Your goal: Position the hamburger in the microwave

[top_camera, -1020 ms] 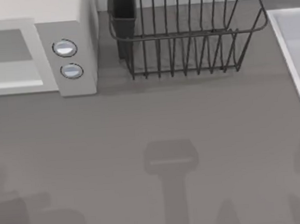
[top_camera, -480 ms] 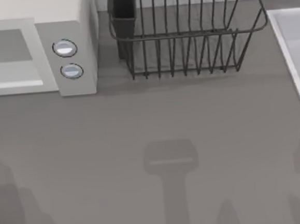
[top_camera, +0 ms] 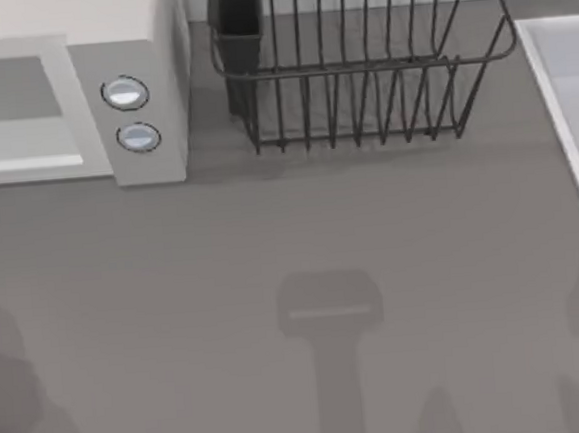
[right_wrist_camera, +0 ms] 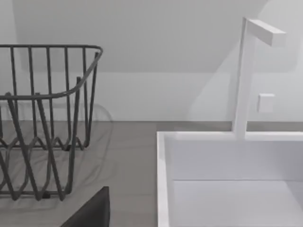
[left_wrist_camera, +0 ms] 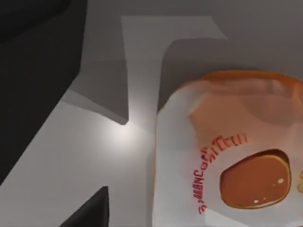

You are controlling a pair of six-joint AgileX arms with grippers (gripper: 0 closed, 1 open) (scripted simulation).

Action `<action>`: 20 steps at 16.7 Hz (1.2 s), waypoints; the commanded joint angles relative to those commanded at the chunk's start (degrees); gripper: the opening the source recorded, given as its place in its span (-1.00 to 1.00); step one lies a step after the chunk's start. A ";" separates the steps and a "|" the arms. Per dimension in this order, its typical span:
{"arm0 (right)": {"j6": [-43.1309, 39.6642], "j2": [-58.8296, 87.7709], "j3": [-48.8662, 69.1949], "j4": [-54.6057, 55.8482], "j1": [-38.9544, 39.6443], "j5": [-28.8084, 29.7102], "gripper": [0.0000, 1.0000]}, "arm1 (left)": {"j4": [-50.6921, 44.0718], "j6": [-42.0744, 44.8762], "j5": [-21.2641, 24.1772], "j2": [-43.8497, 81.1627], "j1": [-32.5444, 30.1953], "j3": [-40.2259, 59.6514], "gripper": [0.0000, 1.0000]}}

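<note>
The white microwave [top_camera: 141, 48] stands at the table's back left, its two silver-blue knobs [top_camera: 124, 93] facing the front and its grey inside showing to the left of them. Very close in the left wrist view is the hamburger [left_wrist_camera: 236, 156], orange-brown with a pale face, red lettering and a round brown patch. It lies against pale grey and white surfaces. A dark part of my left gripper [left_wrist_camera: 90, 213] shows beside it. A dark part of my right gripper [right_wrist_camera: 92, 210] shows low in the right wrist view, facing the rack and sink.
A dark wire dish rack [top_camera: 358, 71] with a black cup [top_camera: 237, 25] at its left end stands at the back middle. A white sink [top_camera: 572, 104] with an upright faucet [right_wrist_camera: 246, 75] runs along the right edge. Arm shadows lie across the front of the table.
The shadow at the table's lower left has shrunk and slid towards the left edge. The microwave, rack and sink have not moved.
</note>
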 joint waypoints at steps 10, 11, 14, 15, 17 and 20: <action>0.00 0.00 0.00 0.00 0.00 0.00 1.00 | 13.80 0.35 0.01 7.00 0.22 -6.68 1.00; 0.00 0.00 0.00 0.00 0.00 0.00 1.00 | 13.80 0.35 0.01 7.00 0.22 -6.68 0.85; 0.00 0.00 0.00 0.00 0.00 0.00 1.00 | 13.80 0.35 0.01 7.00 0.22 -6.68 0.40; 0.00 0.00 0.00 0.00 0.00 0.00 1.00 | 13.80 0.35 0.01 7.00 0.22 -6.68 0.25; 0.00 0.00 0.00 0.00 0.00 0.00 1.00 | 13.80 0.35 0.01 7.00 0.22 -6.68 -0.06; 0.00 0.00 0.00 0.00 0.00 0.00 1.00 | 13.80 0.35 0.01 7.00 0.22 -6.68 -0.51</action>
